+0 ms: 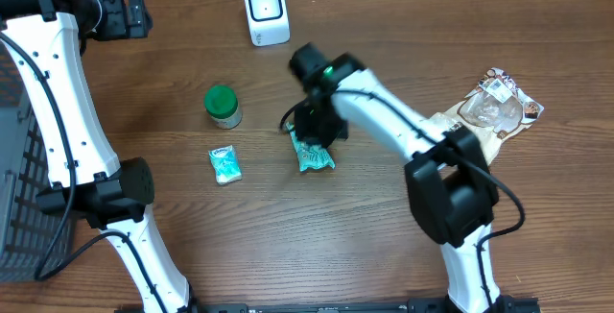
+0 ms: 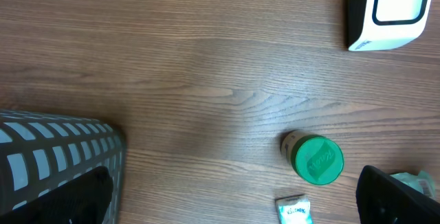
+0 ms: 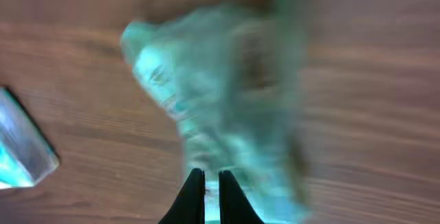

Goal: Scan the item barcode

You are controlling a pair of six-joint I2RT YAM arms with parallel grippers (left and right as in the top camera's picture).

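Teal packet [image 1: 315, 156]: lies near the middle of the table [image 1: 384, 246], partly under the right arm's wrist; its printing is too blurred in the right wrist view to find a barcode.
Long axis: roughly far-left to near-right in the overhead view.
Right gripper [image 3: 206, 193]: the 2 fingers are drawn together on the packet and seem to pinch it, though the blur leaves the hold uncertain.
Left gripper [image 2: 234, 183]: fingers spread wide, holding nothing, by the far-left corner.
Barcode scanner [image 1: 266, 11]: stands at the far edge.
Key relation: the scanner lies beyond the packet and slightly left, well apart.
Nearer arm: the right one, by a wide margin.
Next move, judged: turn the packet about near the middle of the table.
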